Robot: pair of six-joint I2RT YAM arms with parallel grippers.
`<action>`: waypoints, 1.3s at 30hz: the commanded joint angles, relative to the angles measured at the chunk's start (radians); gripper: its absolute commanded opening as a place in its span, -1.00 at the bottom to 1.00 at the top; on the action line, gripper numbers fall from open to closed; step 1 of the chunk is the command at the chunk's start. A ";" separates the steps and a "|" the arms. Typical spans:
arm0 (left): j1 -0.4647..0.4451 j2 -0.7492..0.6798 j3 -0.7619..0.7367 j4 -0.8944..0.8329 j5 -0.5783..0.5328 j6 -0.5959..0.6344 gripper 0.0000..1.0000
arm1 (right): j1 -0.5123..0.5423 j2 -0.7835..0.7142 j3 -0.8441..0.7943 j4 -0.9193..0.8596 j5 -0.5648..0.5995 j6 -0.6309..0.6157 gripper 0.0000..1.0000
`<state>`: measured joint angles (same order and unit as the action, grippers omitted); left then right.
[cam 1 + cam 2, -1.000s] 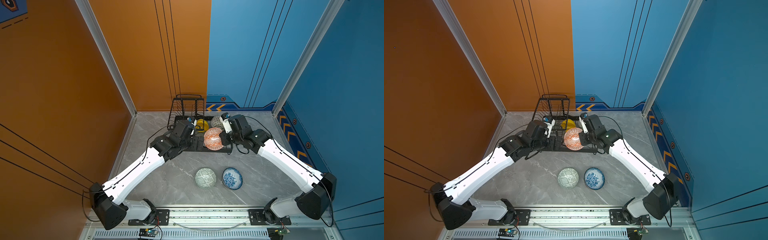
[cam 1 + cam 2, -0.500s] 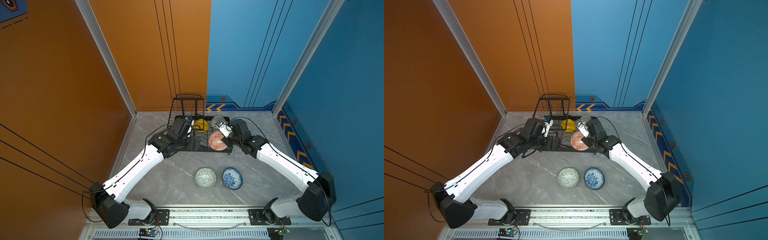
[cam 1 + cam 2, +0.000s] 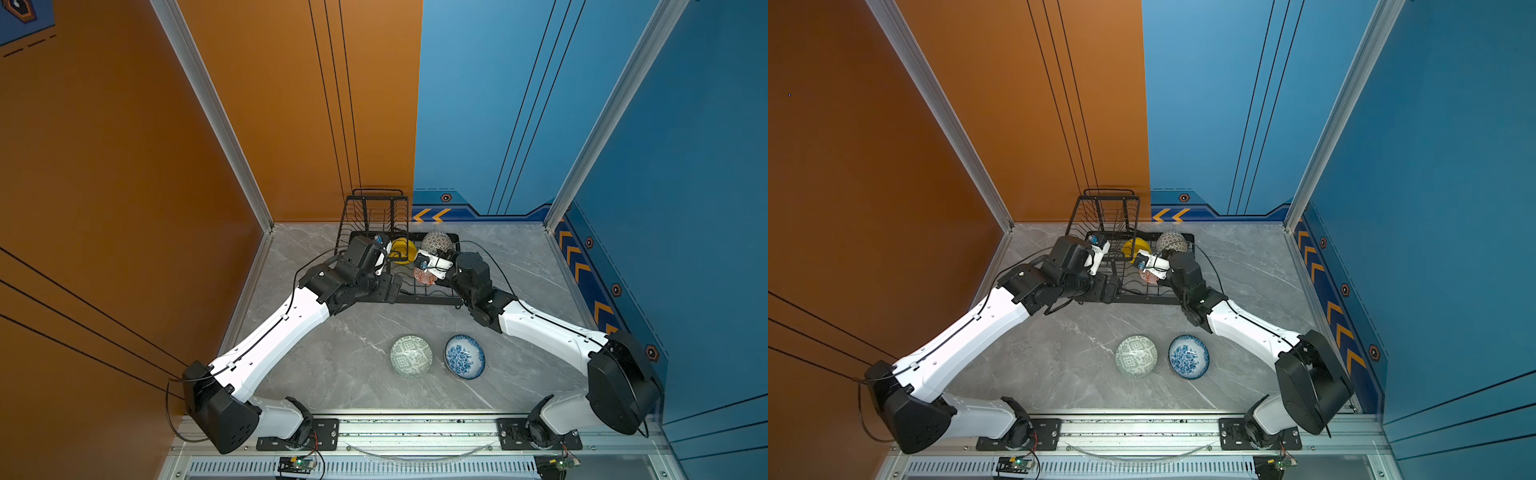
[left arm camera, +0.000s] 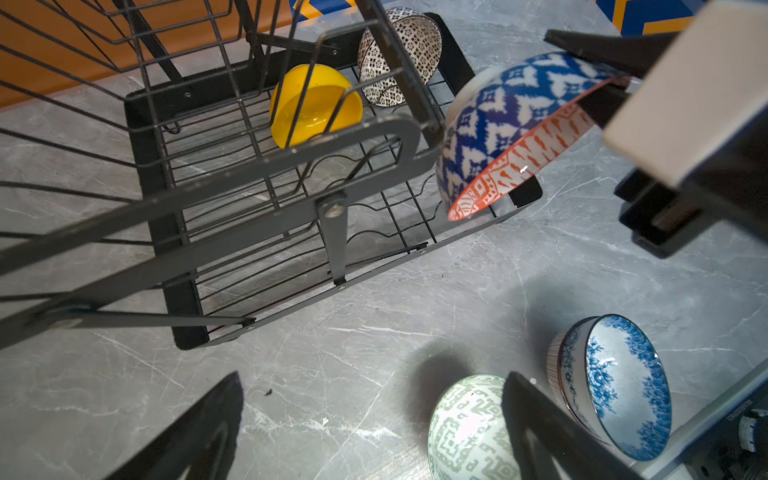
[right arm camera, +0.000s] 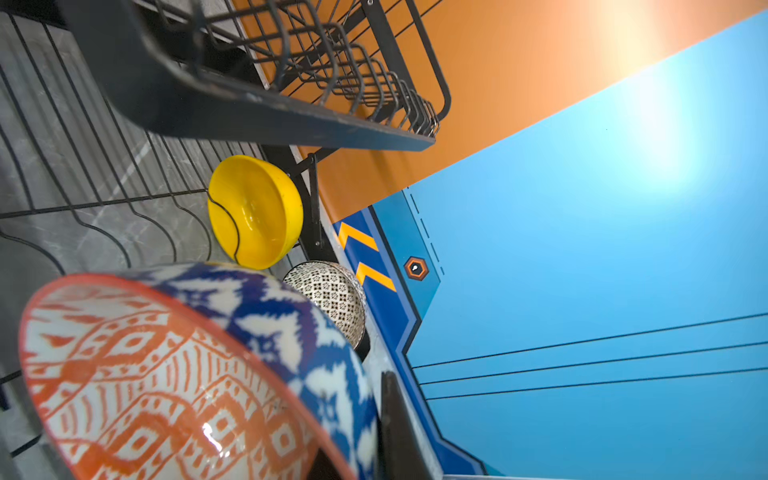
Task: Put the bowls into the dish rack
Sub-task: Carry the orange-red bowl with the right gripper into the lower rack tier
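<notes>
The black wire dish rack stands at the back. On edge in its tray are a yellow bowl and a dark-white patterned bowl. My right gripper is shut on the rim of the orange-white bowl. It holds the bowl tilted, high over the tray's right part. My left gripper hangs open and empty by the rack's front rail.
A pale green bowl and a blue-white floral bowl sit side by side on the grey marble floor in front of the rack. The raised basket tier is at the rack's left end. Orange and blue walls close in behind.
My right gripper has tilted the orange-white bowl above the tray. The left arm has drawn back a little to the left and lower.
</notes>
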<state>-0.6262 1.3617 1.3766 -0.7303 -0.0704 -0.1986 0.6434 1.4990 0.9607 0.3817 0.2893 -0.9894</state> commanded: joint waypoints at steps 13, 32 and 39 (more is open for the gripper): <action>0.004 0.004 0.039 -0.013 -0.032 0.060 0.96 | 0.005 0.232 0.042 0.363 0.142 -0.324 -1.00; 0.010 -0.011 0.026 -0.015 -0.037 0.063 0.96 | -0.009 0.451 0.189 0.436 0.158 -0.392 -1.00; 0.014 -0.011 0.026 -0.015 -0.032 0.066 0.96 | -0.015 0.501 0.237 0.435 0.159 -0.399 -1.00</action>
<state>-0.6254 1.3632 1.3914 -0.7303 -0.0887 -0.1493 0.6327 1.9942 1.1458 0.7563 0.4244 -1.3819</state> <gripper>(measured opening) 0.979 0.068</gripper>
